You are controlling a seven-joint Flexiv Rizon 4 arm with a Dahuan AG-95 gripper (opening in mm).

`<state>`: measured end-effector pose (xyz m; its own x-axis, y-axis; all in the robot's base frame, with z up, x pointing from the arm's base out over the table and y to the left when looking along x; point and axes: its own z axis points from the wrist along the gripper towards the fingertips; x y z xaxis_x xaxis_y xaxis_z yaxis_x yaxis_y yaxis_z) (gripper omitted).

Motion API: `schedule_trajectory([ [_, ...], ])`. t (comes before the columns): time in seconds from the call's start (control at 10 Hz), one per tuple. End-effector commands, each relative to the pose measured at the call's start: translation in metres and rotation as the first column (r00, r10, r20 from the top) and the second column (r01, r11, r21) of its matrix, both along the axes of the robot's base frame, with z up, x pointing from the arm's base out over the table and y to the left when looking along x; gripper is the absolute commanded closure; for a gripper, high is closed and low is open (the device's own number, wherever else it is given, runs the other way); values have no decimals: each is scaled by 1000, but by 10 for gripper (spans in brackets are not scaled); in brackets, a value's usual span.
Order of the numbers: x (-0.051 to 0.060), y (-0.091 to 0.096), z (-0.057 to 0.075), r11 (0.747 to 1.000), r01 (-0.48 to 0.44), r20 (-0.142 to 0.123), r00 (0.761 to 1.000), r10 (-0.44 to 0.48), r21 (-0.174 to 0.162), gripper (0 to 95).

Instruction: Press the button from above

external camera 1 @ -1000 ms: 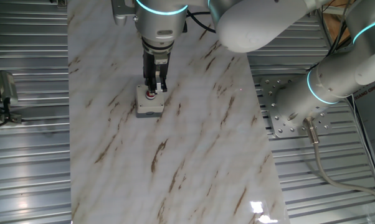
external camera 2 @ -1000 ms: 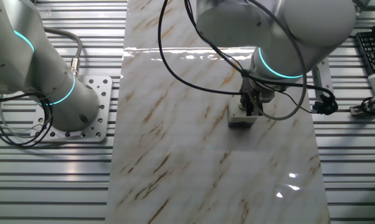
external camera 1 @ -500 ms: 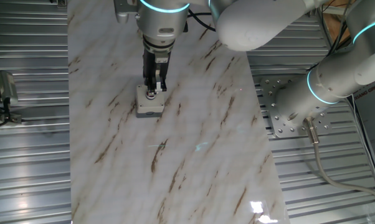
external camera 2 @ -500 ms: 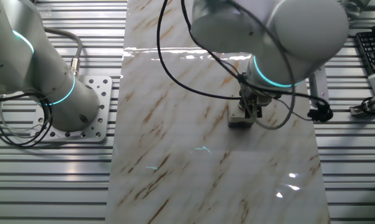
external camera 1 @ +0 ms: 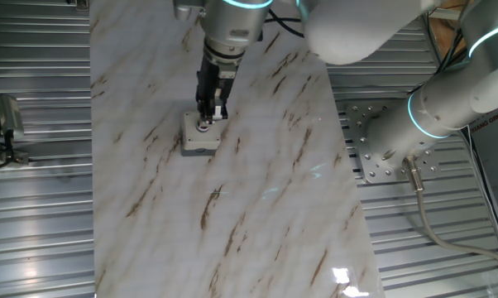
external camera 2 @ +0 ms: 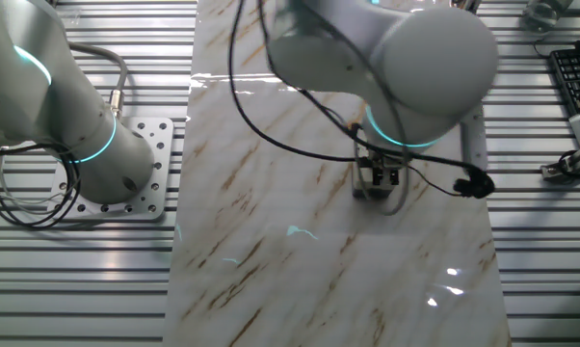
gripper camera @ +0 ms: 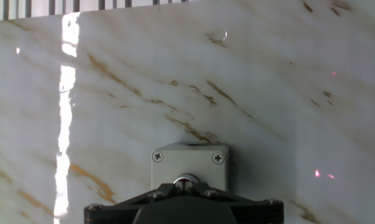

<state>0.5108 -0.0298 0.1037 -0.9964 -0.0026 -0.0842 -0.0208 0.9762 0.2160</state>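
The light-grey box [external camera 1: 198,137] sat on the marble table [external camera 1: 257,207], left of centre in one fixed view, unmoved from 0.5 s earlier. The gripper [external camera 1: 205,122] stood on its top, over the button [gripper camera: 185,181]. Since then the arm [external camera 2: 386,58] had swung and tilted the wrist. The fingers were closed.
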Motion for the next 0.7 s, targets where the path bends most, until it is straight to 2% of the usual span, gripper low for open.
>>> schedule_trajectory([
  [0.1,8,2,-3,1000,-9,-76,997,10,6,950],
  [0.3,7,2,-2,1000,-19,-88,996,18,-14,950],
  [0.4,7,2,-2,999,-48,-152,987,49,13,950],
  [0.5,8,-2,4,993,-4,-332,942,43,118,950],
  [0.7,8,-2,4,997,-36,-334,941,58,73,950],
])
